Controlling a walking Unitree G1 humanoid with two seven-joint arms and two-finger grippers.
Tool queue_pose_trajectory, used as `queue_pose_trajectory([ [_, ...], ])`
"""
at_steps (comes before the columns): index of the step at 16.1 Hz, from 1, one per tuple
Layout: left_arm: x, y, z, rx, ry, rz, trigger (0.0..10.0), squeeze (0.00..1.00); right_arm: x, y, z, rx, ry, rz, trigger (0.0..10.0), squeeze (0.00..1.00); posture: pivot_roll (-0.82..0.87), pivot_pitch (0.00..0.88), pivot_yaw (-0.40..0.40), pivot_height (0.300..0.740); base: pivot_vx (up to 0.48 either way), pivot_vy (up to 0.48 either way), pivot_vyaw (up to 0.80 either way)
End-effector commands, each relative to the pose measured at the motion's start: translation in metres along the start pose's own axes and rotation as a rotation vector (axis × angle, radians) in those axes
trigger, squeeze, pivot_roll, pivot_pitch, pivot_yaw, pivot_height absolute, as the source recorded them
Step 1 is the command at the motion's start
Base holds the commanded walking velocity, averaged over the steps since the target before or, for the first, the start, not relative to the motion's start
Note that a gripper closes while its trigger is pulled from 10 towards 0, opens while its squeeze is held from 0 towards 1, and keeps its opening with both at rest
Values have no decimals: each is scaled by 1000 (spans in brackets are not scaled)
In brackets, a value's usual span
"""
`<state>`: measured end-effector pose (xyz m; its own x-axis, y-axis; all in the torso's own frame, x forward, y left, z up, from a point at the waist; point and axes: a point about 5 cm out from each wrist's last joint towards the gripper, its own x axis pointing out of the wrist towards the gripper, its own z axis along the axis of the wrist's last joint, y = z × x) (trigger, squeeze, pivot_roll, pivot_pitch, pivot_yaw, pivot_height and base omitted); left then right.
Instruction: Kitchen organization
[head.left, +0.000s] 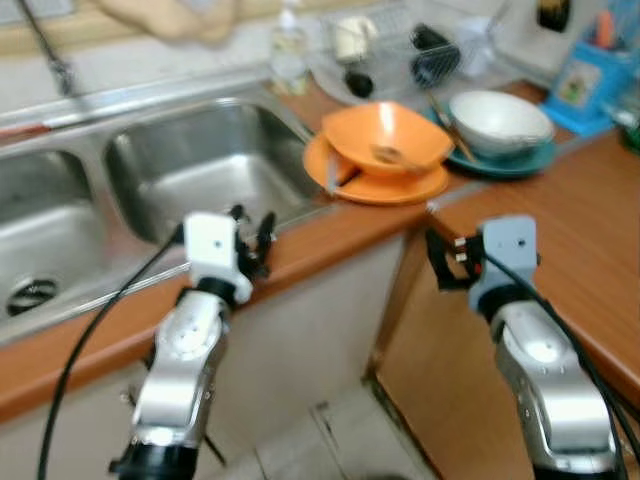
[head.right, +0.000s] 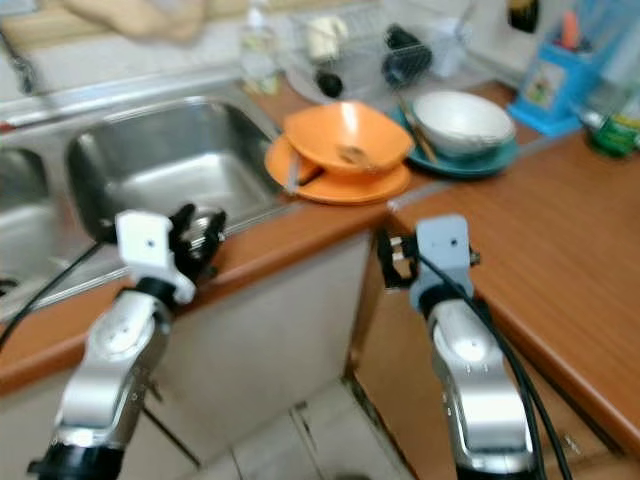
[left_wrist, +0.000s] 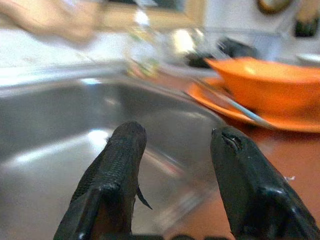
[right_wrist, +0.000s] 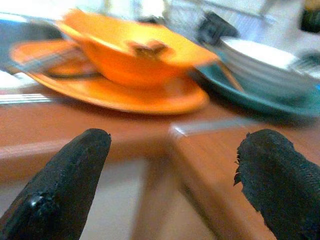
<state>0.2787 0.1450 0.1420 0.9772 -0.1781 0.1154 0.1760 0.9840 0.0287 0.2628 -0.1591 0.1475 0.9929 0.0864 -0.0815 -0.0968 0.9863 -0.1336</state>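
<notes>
Head views: approach step, judged. One orange bowl (head.left: 388, 135) sat on one orange plate (head.left: 375, 187), one white bowl (head.left: 499, 120) on one teal plate (head.left: 510, 161), beside the sink (head.left: 200, 165).

Left wrist: left gripper (left_wrist: 177, 150) spread wide, empty, over the basin.

Right wrist: right gripper (right_wrist: 172, 172) wide, empty; next it must reach the dishes.

So the left gripper (left_wrist: 175, 150) has its two black fingers (left_wrist: 120, 165) spread wide with nothing between them, hovering over the near edge of a stainless steel sink basin (left_wrist: 65, 130). Past the tips and off toward one finger's side sits an orange bowl (left_wrist: 265, 87) on an orange plate (left_wrist: 225, 105), both resting on the brown wooden counter (left_wrist: 280, 155). A metal utensil (left_wrist: 235, 105) leans on the plate rim. Farther back there's a clear bottle (left_wrist: 142, 40), pretty blurry, plus some dark dishware I can't really make out.
</notes>
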Motion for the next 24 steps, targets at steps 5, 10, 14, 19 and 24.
queue_pose_trajectory([
  [5, 0, 6, 8, 6, -38, 14, 10000, 0, -2, 5, 2, 1, -12, 31, 10000, 0, -186, 0, 4, 740, 280, 0, 0],
  [10, 0, 2, 8, -6, -40, 0, 10000, 0, -5, 5, 1, 1, -7, 32, 10000, 0, -187, 0, 1, 740, 276, 0, 0],
  [14, 2, -4, 9, -17, -45, -26, 10000, 0, -6, 7, 0, 6, -1, 34, 10000, 0, -185, 0, 0, 740, 128, 0, 0],
  [19, 0, -4, 5, 13, -19, -17, 10000, 0, -7, 6, -1, 15, 3, 28, 10000, 0, -186, 0, 0, 740, 0, 0, 0],
  [24, 4, -1, 4, 7, -15, 23, 10000, 0, -2, 9, 5, -10, -14, 42, 10000, 0, -202, 0, 6, 740, 0, -51, 0],
])
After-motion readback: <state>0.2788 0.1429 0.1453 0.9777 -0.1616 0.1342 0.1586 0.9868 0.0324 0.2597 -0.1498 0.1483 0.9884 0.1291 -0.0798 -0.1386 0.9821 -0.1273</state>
